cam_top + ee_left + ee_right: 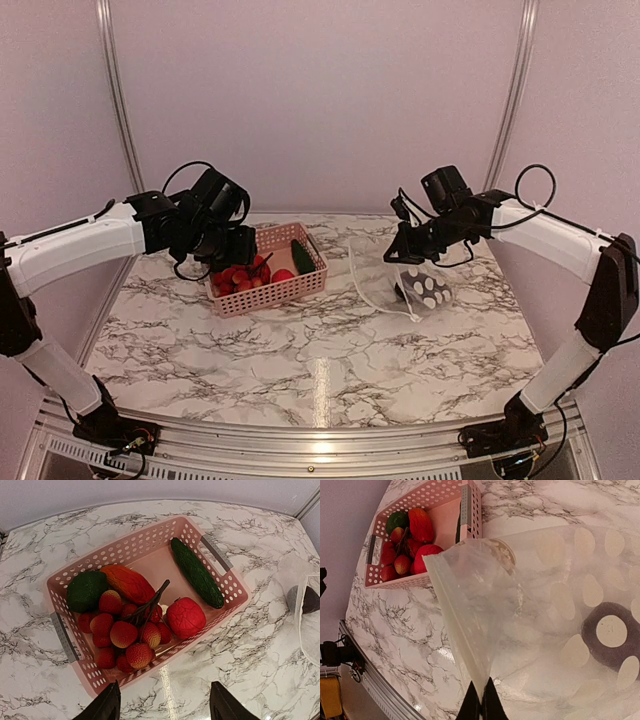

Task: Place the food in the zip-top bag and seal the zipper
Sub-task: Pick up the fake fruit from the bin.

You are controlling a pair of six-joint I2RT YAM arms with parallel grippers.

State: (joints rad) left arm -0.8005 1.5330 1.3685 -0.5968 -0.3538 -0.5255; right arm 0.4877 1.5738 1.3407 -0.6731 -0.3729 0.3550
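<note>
1. Top view only: both arms at once, pink basket at 11 o'clock of marble surface, zip-top bag at 1 o'clock, apart from basket, mouth gaping toward it.
2. Left wrist view: left claw released, fingers wide apart, nothing between, above basket's near rim at 6 o'clock.
3. Same view, food sharp: red pieces heaped at 7 o'clock of basket, round green at 10, orange just beside it, long green along 2 o'clock side.
4. Right wrist view: right claw clenched on bag's mouth edge, zipper running up toward 11 o'clock.
5. Dark piece inside bag at 3 o'clock, behind white dots; plainly visible in top view too.
</note>
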